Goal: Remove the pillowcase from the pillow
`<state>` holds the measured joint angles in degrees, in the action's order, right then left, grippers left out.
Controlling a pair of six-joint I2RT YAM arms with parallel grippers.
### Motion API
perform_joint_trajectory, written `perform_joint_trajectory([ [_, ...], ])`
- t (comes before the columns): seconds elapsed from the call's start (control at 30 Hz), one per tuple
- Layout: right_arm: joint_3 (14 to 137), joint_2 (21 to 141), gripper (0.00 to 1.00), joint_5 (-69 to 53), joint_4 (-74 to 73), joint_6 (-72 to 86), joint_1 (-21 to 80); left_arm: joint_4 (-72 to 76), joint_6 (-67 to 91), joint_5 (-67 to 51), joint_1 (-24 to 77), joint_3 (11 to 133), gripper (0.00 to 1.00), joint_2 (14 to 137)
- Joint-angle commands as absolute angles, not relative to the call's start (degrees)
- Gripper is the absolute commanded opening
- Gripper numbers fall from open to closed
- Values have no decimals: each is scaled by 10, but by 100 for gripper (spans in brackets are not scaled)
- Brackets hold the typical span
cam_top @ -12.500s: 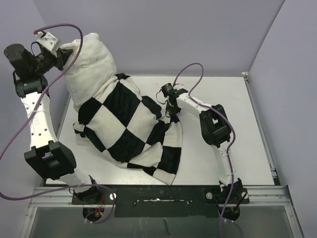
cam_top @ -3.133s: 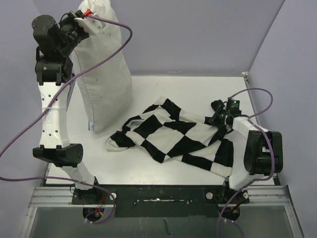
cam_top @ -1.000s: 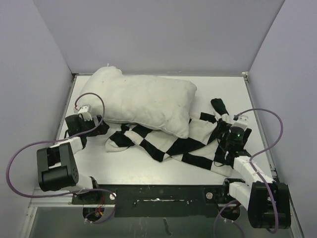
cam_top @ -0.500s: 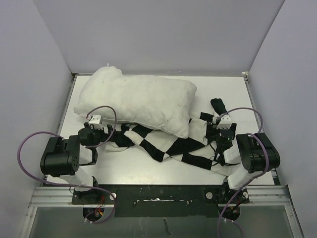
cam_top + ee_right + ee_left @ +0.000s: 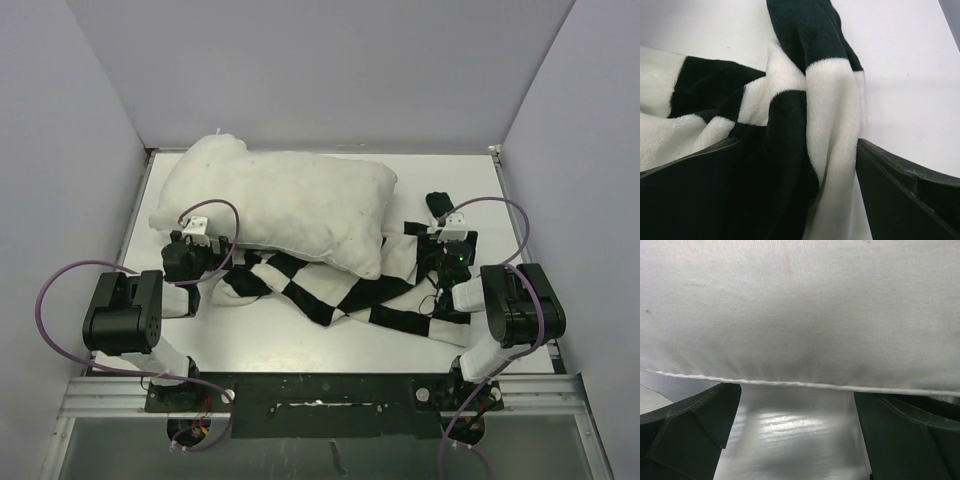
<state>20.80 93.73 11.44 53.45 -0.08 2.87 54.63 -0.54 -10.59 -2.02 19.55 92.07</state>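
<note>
— How does our pillowcase [image 5: 335, 295] look?
— Crumpled checkerboard, lying lengthwise along the near edge of the bench [image 5: 300, 350], tucked partly under the off-white pillow [image 5: 290, 205]. We see left jaws apart, right jaws apart astride its cloth.

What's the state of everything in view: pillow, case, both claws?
Plump off-white fabric pillow: bare, lying flat on the white table, near edge over the cover.
Black-and-white checkered fabric pillowcase: off the pillow, crumpled, partly under it.
Left claw: open, empty, facing the pillow's seam.
Right claw: open, checkered fabric between its fingers, not clamped.
</note>
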Motion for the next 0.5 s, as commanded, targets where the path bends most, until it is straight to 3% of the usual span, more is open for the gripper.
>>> perform_joint_trajectory([
  [0.0, 210, 930, 98, 129, 547, -15, 45, 567, -11, -95, -20, 200, 98, 920],
  [0.47, 220, 932, 98, 108, 532, -10, 37, 565, -11, -94, -20, 200, 98, 919],
])
